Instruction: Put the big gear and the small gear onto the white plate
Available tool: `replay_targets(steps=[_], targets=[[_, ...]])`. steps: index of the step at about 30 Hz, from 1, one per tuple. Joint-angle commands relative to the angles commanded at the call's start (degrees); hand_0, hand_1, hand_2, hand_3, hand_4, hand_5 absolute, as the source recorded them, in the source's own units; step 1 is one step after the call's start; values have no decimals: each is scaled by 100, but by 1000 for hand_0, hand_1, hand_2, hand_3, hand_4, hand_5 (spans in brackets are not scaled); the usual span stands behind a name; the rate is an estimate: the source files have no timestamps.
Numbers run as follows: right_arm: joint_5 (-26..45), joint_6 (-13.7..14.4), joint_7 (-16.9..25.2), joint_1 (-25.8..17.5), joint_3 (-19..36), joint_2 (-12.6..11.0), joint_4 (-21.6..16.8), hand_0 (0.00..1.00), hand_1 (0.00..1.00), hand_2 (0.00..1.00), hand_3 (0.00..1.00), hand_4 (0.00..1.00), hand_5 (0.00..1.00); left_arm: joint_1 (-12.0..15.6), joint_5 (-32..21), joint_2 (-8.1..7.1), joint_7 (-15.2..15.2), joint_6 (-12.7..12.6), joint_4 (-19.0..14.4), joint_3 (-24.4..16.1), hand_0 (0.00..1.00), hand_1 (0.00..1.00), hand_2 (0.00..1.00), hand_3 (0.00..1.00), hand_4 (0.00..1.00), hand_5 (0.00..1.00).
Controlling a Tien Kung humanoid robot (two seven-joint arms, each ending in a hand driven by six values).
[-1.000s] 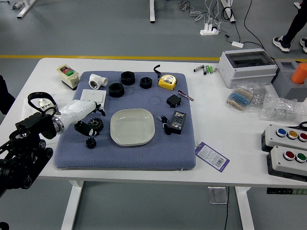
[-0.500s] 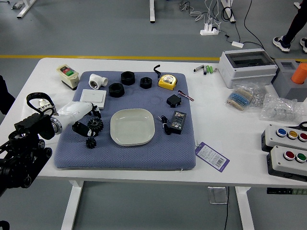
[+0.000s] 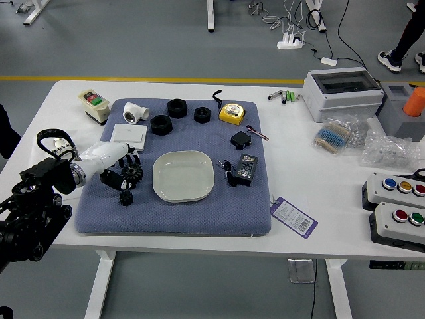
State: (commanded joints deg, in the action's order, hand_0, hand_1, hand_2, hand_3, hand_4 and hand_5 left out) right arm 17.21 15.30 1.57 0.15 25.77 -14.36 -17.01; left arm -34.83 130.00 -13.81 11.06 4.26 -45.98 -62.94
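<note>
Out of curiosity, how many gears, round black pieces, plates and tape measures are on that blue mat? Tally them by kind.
Gears: 2
Round black pieces: 3
Plate: 1
Tape measure: 1
Total: 7

left arm (image 3: 36,219) bent inward | left hand (image 3: 99,159) low | thumb (image 3: 114,179), fingers (image 3: 133,158) parted

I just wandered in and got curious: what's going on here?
The robot's left hand is at the big black gear; whether it grips it, I can't tell. The small gear lies just nearer the table's front edge. Both gears are meant for the white plate, but neither is on it.
</note>
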Motion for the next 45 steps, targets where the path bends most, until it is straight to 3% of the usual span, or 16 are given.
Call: replay_targets(steps=[1,2,7,8,13,14,19,20,28,35,42,45], targets=[[1,-1,0,0,0,0,0,702,725,767,593,827,683,3,0,0,1,7,-2,-6,320,451,518,577,779,14],[0,-1,-1,0,-2,-1,0,701,727,767,593,827,683,10,0,1,1,10,-7,-21,300,435,499,571,612,2],[2,-1,-3,0,-12,-1,-2,701,727,767,593,827,683,47,0,-5,4,17,-32,-87,300,435,499,571,612,2],[4,-2,-4,1,-17,-2,-2,701,726,767,593,827,683,49,0,-8,13,11,-36,-99,292,400,457,548,476,2],[8,-5,-7,6,-36,-4,-2,701,726,767,593,827,683,57,-101,9,53,-60,-30,-121,292,400,457,548,476,2],[10,-4,-7,10,-42,-5,-4,701,726,767,593,827,681,60,-138,15,62,-74,-25,-123,274,362,432,527,401,2],[17,-5,-8,22,-64,-10,-6,701,726,767,593,827,681,64,-192,10,93,-130,-54,-147,274,362,432,527,401,2],[18,-5,-8,23,-65,-11,-6,701,726,767,592,827,681,64,-191,9,95,-135,-62,-154,262,315,385,488,278,2],[29,-3,-13,22,-89,-13,-6,701,726,767,592,827,679,79,-260,-16,151,-174,-275,-280,264,307,380,490,237,2],[31,-2,-15,21,-105,-11,-5,701,726,767,593,826,680,89,-317,28,136,-223,-678,-429,263,297,370,482,195,2],[40,1,-17,6,-126,-8,-4,701,726,767,593,826,681,47,-587,59,91,-245,-1266,60,262,297,372,483,190,2],[59,-3,-20,0,-164,-4,4,701,726,767,592,826,681,-109,-714,115,91,-284,-1273,415,262,310,384,495,213,2]])
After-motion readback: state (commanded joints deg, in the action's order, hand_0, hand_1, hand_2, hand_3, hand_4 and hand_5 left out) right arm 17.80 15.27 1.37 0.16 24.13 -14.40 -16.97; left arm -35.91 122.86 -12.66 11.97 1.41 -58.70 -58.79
